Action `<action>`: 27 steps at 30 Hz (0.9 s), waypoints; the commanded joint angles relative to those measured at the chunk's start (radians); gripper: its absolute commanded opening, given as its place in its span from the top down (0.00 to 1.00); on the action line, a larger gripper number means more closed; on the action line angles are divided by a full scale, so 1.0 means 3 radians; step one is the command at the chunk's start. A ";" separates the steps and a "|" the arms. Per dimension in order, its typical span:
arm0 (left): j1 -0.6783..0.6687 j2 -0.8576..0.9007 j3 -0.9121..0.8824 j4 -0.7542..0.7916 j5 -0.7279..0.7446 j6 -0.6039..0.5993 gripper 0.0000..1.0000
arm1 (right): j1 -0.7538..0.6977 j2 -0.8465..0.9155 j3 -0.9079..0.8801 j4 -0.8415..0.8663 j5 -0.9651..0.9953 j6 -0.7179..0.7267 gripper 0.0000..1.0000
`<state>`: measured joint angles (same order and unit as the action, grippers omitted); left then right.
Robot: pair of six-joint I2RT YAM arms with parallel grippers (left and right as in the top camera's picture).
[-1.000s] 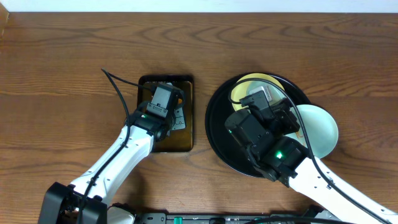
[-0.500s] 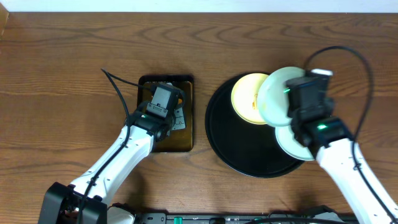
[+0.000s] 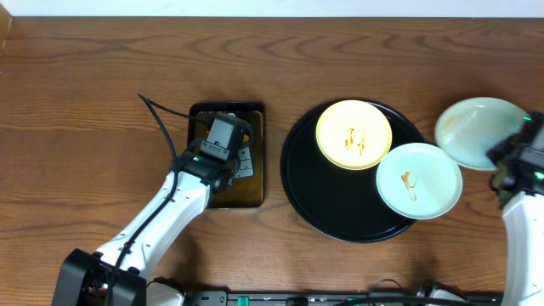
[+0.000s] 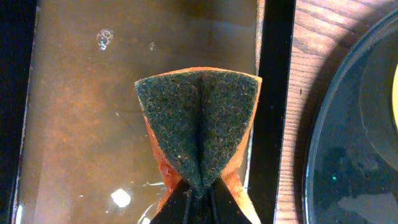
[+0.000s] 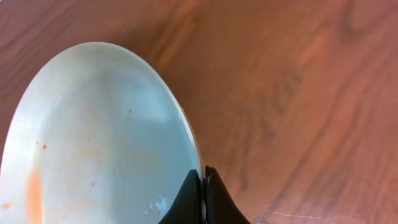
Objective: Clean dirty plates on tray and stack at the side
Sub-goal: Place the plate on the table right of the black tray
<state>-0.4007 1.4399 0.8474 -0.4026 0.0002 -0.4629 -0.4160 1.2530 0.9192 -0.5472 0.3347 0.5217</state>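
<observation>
The left gripper (image 4: 200, 194) is pinching a folded sponge (image 4: 199, 134) over the small tray (image 4: 74, 124) of brown liquid. A yellow plate (image 3: 354, 134), smeared orange, is lying on the black tray (image 3: 319, 200); a mint plate (image 3: 419, 180) is overlapping its right rim. The right gripper (image 5: 203, 179), half cut off overhead, is clamping a second mint plate (image 3: 476, 129), now moved off the tray over the table (image 3: 501, 68).

brown wood-grain tabletop (image 3: 85, 76), evenly lit, pale strip (image 3: 272, 7) along its far edge
</observation>
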 commanded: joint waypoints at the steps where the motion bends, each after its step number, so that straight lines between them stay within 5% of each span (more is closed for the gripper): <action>1: 0.0010 -0.0053 0.0000 -0.0027 -0.0041 0.0057 0.92 | -0.0281 0.0113 0.0074 -0.0008 -0.0122 0.0290 0.99; 18: 0.0010 -0.0053 0.0000 -0.0102 -0.0041 0.0057 0.92 | -0.0659 0.0904 0.0074 0.0108 -0.0230 0.0286 0.99; 20: 0.0010 -0.0053 0.0000 -0.0102 -0.0041 0.0057 0.92 | -0.0657 0.0931 0.0074 0.0114 -0.0465 0.0160 0.93; 23: 0.0010 -0.0053 0.0000 -0.0103 -0.0041 0.0058 0.92 | -0.0651 0.0909 0.0075 -0.0028 -0.1094 -0.0245 0.71; 27: 0.0010 -0.0053 0.0000 -0.0102 -0.0041 0.0058 0.92 | -0.0637 0.0856 0.0075 -0.0365 -0.1709 -0.0502 0.70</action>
<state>-0.4007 1.4399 0.8474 -0.4316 0.0002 -0.4629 -0.6052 1.5291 0.9276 -0.6167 0.0509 0.4942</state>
